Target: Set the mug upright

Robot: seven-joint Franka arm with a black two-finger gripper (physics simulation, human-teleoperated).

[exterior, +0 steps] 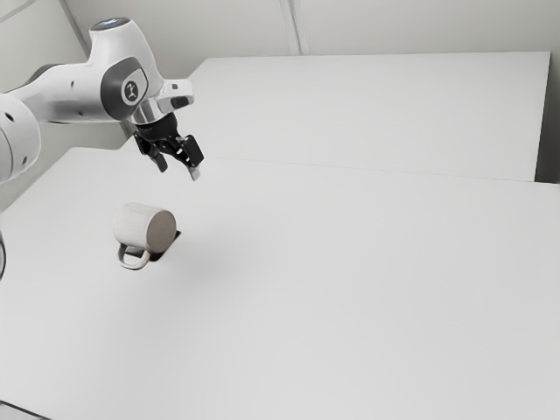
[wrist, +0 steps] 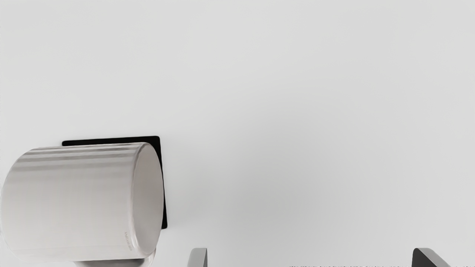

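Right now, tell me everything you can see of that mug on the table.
The mug is off-white, cylindrical and smooth, perhaps ceramic, with one looped handle. It lies on its side, handle toward the exterior camera, one round end facing the exterior view's right. Beneath it is a flat black piece on the pale table; the open gripper isn't touching the mug.

A flat black piece (wrist: 156,142) lies on the white table (exterior: 350,289); pale walls (exterior: 420,26) stand beyond.
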